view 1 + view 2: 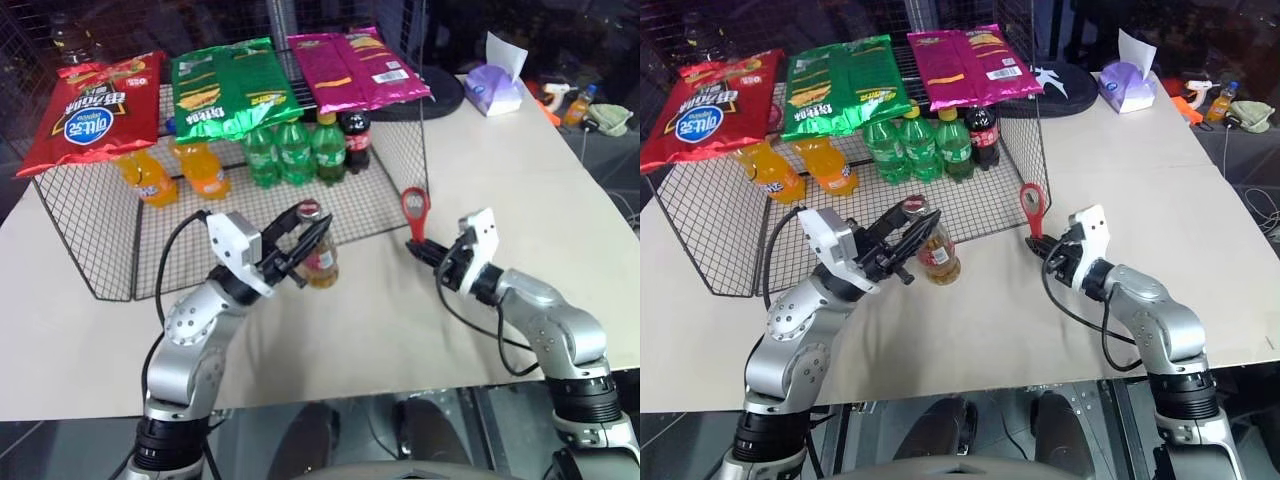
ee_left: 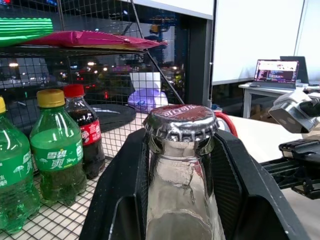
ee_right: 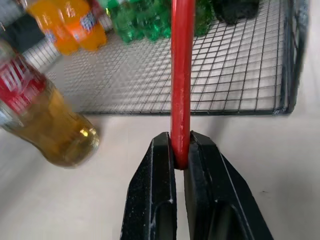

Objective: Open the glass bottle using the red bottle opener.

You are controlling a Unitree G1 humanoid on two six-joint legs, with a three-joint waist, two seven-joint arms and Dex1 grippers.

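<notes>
The glass bottle [image 1: 320, 262], holding amber liquid under a red crown cap [image 1: 309, 210], stands at the middle of the white table [image 1: 380, 330], just in front of the wire rack. My left gripper [image 1: 303, 240] is shut on its neck, one black finger on each side just below the cap [image 2: 181, 117]. To the right, my right gripper [image 1: 420, 247] is shut on the handle of the red bottle opener [image 1: 415, 207], which stands upright with its loop head on top. The opener [image 3: 182, 60] rises between my closed right fingers [image 3: 162, 165], a hand's width from the bottle [image 3: 47, 120].
A black wire rack [image 1: 110, 230] fills the back left, with chip bags [image 1: 228, 85] on top and orange drink bottles [image 1: 205, 165], green soda bottles [image 1: 290, 152] and a cola bottle [image 1: 356, 140] underneath. A tissue box [image 1: 495, 88] sits at the back right.
</notes>
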